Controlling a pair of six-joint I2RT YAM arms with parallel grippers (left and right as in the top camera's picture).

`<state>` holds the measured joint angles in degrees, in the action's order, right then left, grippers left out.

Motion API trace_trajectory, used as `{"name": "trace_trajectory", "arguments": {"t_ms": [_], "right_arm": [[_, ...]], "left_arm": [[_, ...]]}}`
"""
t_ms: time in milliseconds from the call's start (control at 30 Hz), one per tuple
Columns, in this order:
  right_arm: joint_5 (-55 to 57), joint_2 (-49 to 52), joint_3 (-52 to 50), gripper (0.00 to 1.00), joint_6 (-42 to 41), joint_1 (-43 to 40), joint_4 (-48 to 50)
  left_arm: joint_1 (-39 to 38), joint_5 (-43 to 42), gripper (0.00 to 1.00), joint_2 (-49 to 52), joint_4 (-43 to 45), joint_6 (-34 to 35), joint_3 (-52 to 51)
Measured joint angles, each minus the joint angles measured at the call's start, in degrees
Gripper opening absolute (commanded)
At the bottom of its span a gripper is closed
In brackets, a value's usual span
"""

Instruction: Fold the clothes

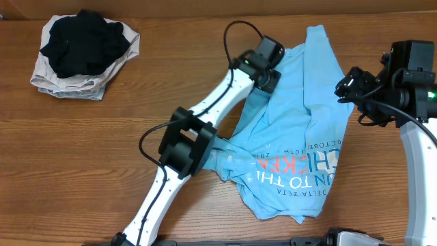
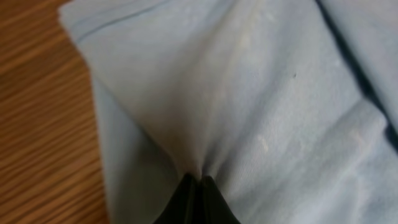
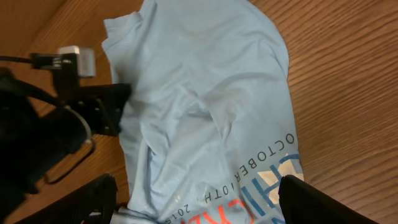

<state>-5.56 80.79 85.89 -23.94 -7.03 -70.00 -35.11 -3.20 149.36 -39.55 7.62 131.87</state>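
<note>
The light blue T-shirt (image 1: 300, 130) lies crumpled on the wooden table, right of centre, with its red and white lettering near the front edge. My left gripper (image 1: 268, 78) sits at the shirt's upper left part. In the left wrist view it (image 2: 199, 180) is shut on a pinched fold of the blue fabric (image 2: 280, 93). My right gripper (image 1: 345, 85) hovers over the shirt's right side. In the right wrist view its jaws (image 3: 199, 196) are wide open and empty above the shirt (image 3: 205, 81).
A black garment (image 1: 85, 41) lies on a beige folded cloth (image 1: 68, 85) at the back left. The left arm (image 1: 184, 143) crosses the shirt's left edge, and its wrist shows in the right wrist view (image 3: 81, 106).
</note>
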Motion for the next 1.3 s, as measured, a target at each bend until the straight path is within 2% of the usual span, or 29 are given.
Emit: {"name": "trace_trajectory", "arguments": {"t_ms": [267,467,667,933,1100,1300], "right_arm": [[-0.07,1.16,-0.07,0.87,0.00,0.00,-2.54],[-0.50,4.76,-0.09,0.87,0.04,1.53,-4.98],[-0.83,10.32,-0.31,0.84,0.94,6.60,-6.05],[-1.73,14.25,-9.81,0.63,1.57,14.05,2.99],[-3.52,14.32,-18.60,0.56,1.36,14.91,10.08],[-6.38,14.32,-27.87,0.53,1.25,14.99,18.78]], "left_arm": [[10.08,3.80,0.04,-7.45,-16.90,-0.02,8.55],[18.62,5.62,0.04,-16.35,-24.33,-0.04,11.34],[22.64,6.14,0.04,-17.88,-30.88,-0.02,11.76],[24.13,6.49,0.04,-17.79,-35.28,-0.02,11.74],[24.13,7.39,0.04,-17.79,-36.39,-0.02,11.74],[24.13,8.33,0.04,-17.79,-36.98,-0.02,11.74]]}}
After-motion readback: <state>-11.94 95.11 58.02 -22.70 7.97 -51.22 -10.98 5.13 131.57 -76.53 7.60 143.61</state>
